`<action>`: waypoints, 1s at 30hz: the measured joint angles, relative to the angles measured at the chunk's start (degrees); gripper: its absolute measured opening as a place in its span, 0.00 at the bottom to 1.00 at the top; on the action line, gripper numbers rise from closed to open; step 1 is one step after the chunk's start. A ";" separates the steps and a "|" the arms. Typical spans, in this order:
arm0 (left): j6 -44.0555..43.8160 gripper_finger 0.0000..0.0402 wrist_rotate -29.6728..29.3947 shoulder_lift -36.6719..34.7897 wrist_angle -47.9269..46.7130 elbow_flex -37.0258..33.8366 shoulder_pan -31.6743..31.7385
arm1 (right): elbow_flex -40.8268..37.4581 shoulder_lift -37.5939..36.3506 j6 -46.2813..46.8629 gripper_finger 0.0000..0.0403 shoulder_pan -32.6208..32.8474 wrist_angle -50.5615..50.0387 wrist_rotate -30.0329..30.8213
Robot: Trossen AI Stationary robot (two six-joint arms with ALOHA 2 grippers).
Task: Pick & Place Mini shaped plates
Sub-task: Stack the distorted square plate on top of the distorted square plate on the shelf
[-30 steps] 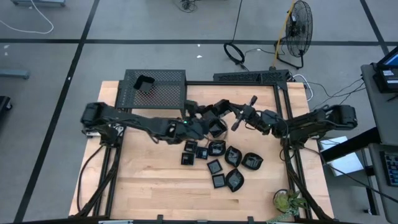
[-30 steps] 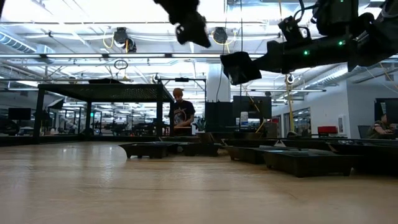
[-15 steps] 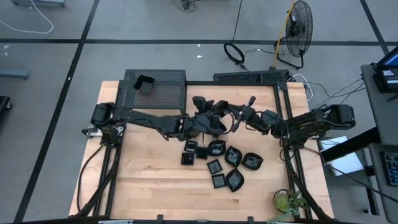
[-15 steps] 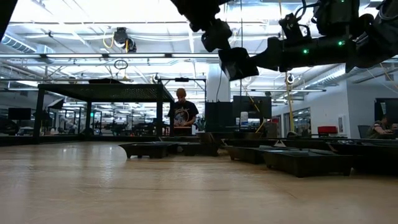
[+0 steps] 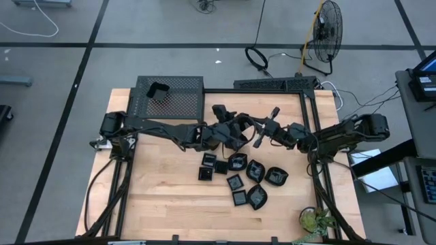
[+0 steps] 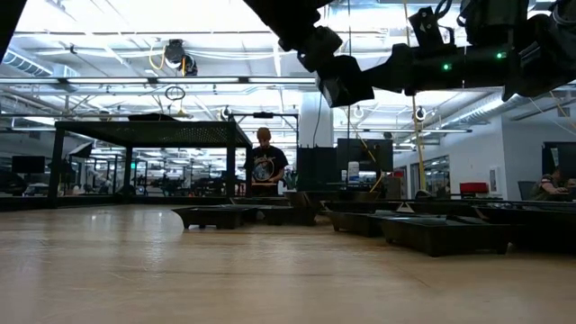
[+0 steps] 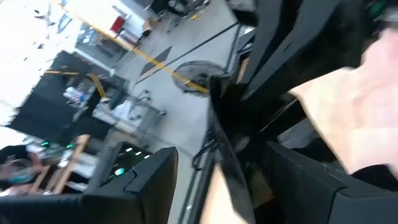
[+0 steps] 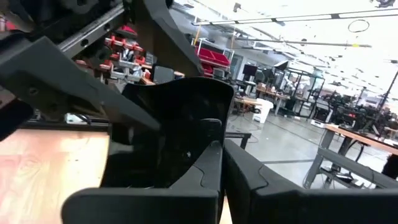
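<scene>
The small glossy black mini plate (image 8: pixel 177 134) is up in the air over the table's middle, pinched by its rim in the right gripper (image 8: pixel 217 180), with the left gripper (image 5: pixel 228 133) right against it, grip state cannot tell; the other small glossy black dishes (image 5: pixel 242 178) lie clustered on the wooden table (image 5: pixel 157 197) just below. It looks light, rigid, slick and probably chippable, so holding the raised rim is best. The large black mesh metal rack (image 5: pixel 170 99), one dish (image 5: pixel 158 90) on it, sits well apart at the back left; both arms crowd the handover spot.
</scene>
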 joint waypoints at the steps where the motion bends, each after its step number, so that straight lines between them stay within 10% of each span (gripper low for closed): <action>1: -0.10 0.61 0.44 0.00 0.00 0.00 0.02 | 0.00 0.00 0.02 0.00 -0.02 -0.02 0.00; 30: -8.94 0.61 -0.85 2.74 -21.58 13.07 0.04 | 0.85 0.02 0.53 0.00 -0.04 -0.39 1.25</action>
